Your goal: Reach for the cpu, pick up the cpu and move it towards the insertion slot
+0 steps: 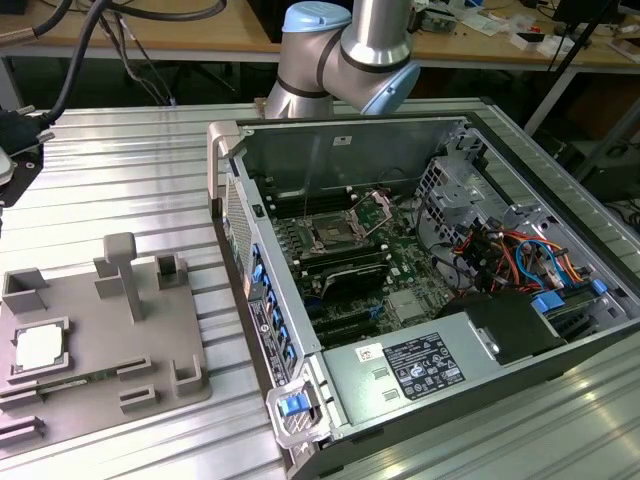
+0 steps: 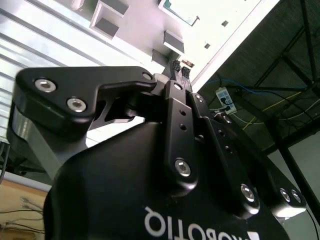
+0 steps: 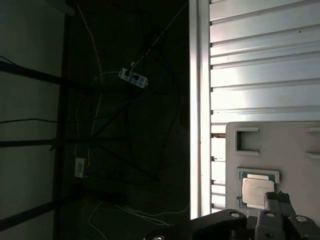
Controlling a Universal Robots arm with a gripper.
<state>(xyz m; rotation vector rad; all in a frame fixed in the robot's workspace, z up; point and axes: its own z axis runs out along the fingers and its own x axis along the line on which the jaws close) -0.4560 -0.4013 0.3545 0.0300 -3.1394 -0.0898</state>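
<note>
Plainly found the gripper [image 3: 278,196] clenched on nothing, fingertips together, with the cpu [image 3: 257,189] just beyond those tips, seated in a recess of the grey fixture [image 3: 290,150], well apart from the insertion slot [image 1: 334,236] in the case [image 1: 340,150].

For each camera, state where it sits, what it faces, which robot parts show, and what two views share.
Exterior view: off the arm, looking down on the computer case and cpu; the arm shows.
First wrist view: on the wrist, facing the cpu; the hand shows.
Second wrist view: behind the hand, facing the tray.
Both wrist views share the hand.
</note>
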